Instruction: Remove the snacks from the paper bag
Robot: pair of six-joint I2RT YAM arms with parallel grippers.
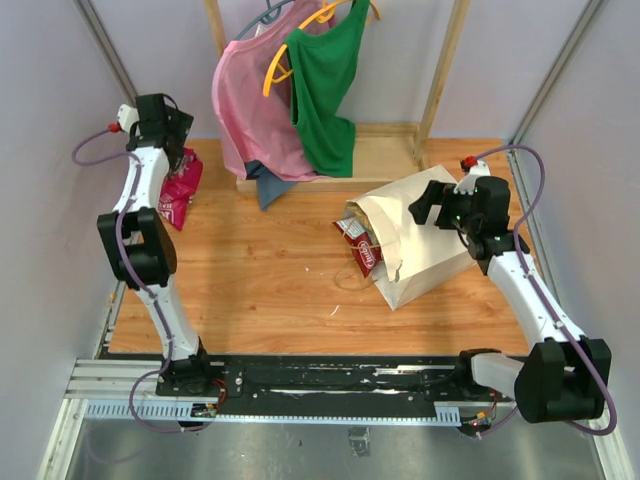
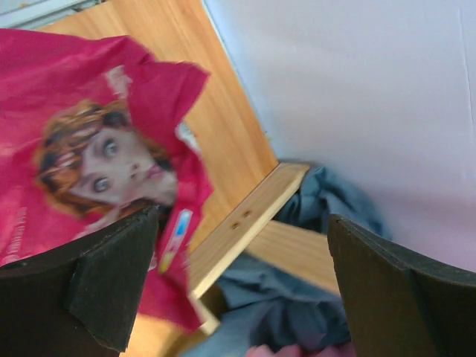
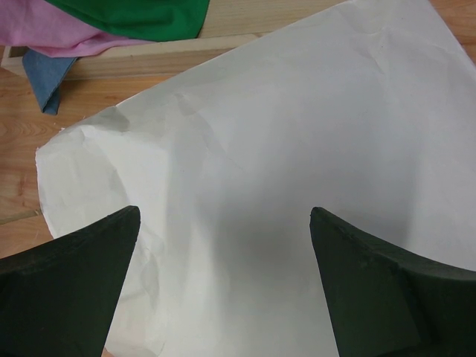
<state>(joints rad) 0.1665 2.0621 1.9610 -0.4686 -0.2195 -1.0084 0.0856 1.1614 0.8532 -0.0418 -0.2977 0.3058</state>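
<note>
Snacks out: one pink-red packet (image 1: 180, 190) lies on the worktop (image 1: 270, 280) at the far left, well apart from the bag.
Left side: left tool (image 1: 168, 140) hangs just above that packet, fingers spread wide, gripping nothing.
Bag: paper bag (image 1: 430, 260) lies on its side at the right, mouth toward the middle.
Snacks in: a red packet (image 1: 358, 240) pokes from the mouth; whether more sit deeper I cannot tell.
Right side: right tool (image 1: 430, 212) hovers over the bag's flat side, spread wide and empty.
Progress: early, I'd judge; at least one packet left to pull.

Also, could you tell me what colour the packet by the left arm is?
The packet is pinkish red with a printed face; see the left wrist view.
</note>
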